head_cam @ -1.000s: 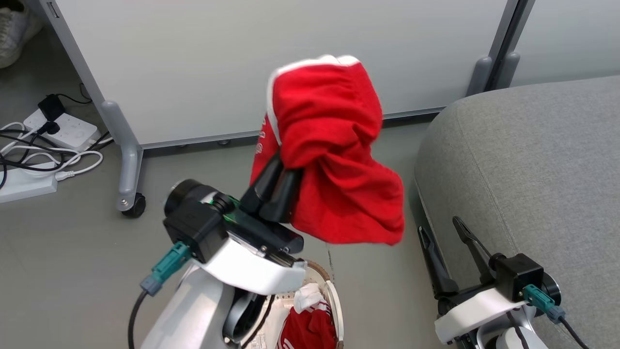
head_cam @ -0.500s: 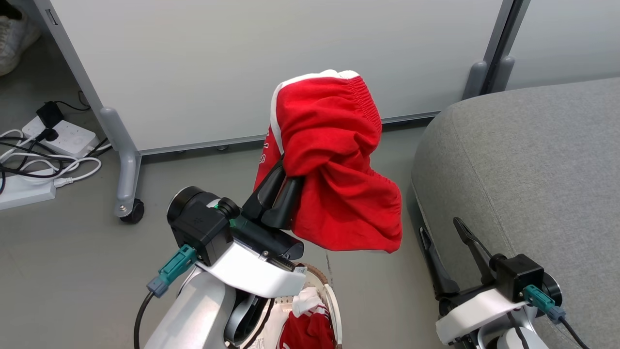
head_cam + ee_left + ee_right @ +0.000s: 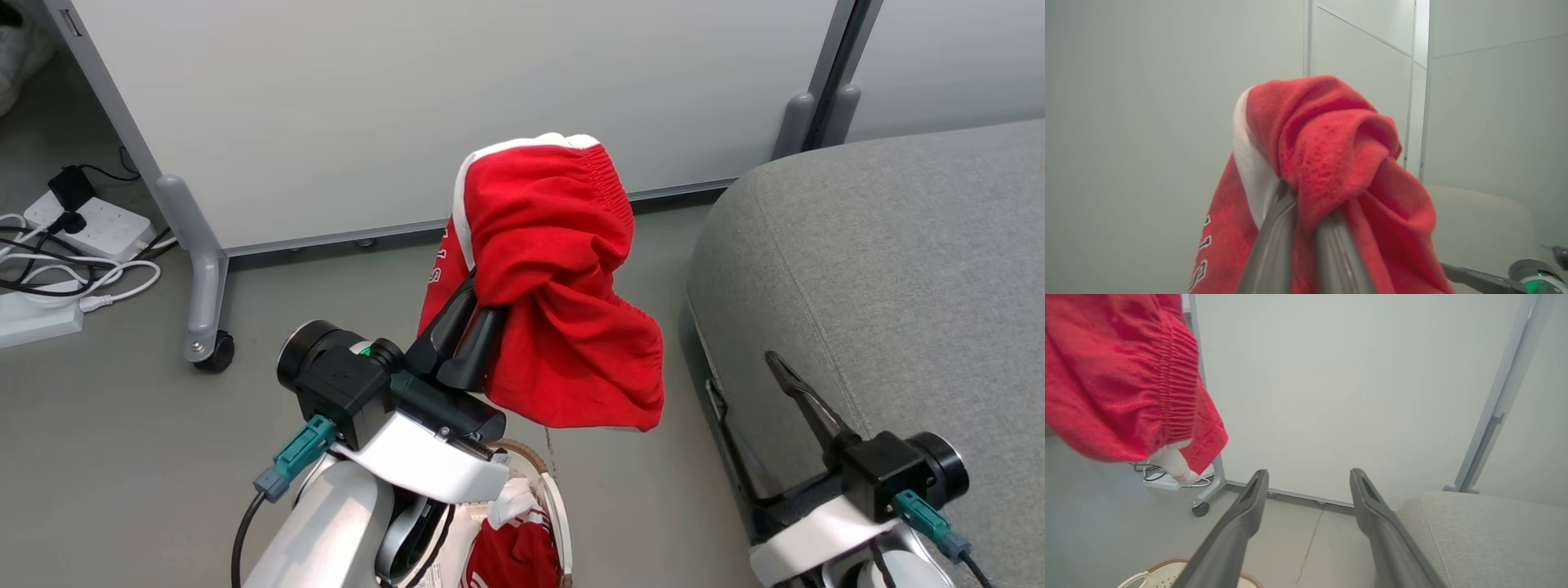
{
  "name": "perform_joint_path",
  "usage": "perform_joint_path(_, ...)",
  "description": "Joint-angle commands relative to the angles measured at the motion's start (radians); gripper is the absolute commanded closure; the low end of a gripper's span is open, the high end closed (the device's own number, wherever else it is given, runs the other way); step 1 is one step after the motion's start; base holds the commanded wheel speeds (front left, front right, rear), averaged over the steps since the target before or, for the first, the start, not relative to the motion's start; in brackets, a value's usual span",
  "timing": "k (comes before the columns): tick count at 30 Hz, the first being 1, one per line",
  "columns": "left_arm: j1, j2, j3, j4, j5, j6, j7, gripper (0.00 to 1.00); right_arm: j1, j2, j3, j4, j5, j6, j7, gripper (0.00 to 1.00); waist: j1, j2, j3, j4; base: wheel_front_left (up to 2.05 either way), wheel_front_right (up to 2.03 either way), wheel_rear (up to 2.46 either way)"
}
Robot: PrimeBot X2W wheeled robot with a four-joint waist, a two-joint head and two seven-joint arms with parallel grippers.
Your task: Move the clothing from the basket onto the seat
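Carrying well means lifting high: the left gripper, clenched on a bunched fold of the red shorts, holds them above the basket, where more red clothing lies. The hem should clear the grey seat edge. The right gripper hangs spread and empty. The floor is smooth grey, with power strips at left and a wheeled partition behind.

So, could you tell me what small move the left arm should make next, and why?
Probably swing it right, over the seat, before opening: the left gripper is shut on the red garment, which hangs above the floor, short of the seat.
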Motion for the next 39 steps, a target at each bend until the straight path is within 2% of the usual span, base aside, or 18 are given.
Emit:
perform_joint_path(1,0.004,0.004,0.006,-0.004,0.007,-0.004,-0.004,1.0,0.008,-0.024,0.018,-0.029,0.003,0.0,-0.004,0.0,0.0,0.0,0.003,-0.002,0.0,0.0,0.0)
perform_joint_path(8,0.001,0.003,0.017,-0.017,0.009,-0.007,-0.004,1.0,0.015,-0.079,0.057,-0.187,0.024,0.0,-0.004,0.0,0.0,0.0,0.013,-0.008,0.0,0.0,0.0)
perform_joint_path(18,-0.004,0.003,0.014,-0.007,0.005,-0.01,-0.004,1.0,-0.015,-0.161,0.233,-0.334,0.14,0.0,-0.004,0.0,0.0,0.0,0.028,-0.002,0.0,0.0,0.0)
perform_joint_path(25,-0.016,0.003,-0.064,-0.005,-0.025,-0.02,-0.004,1.0,-0.055,-0.164,0.265,-0.319,0.224,0.0,-0.004,0.0,0.0,0.0,0.035,0.025,0.0,0.0,0.0)
perform_joint_path(37,-0.026,0.003,-0.242,0.013,-0.061,-0.022,-0.004,1.0,-0.096,-0.184,0.305,-0.217,0.23,0.0,-0.004,0.0,0.0,0.0,0.034,0.077,0.0,0.0,0.0)
perform_joint_path(39,-0.028,0.003,-0.257,0.028,-0.059,-0.011,-0.004,1.0,-0.107,-0.185,0.309,-0.206,0.222,0.0,-0.004,0.0,0.0,0.0,0.034,0.081,0.0,0.0,0.0)
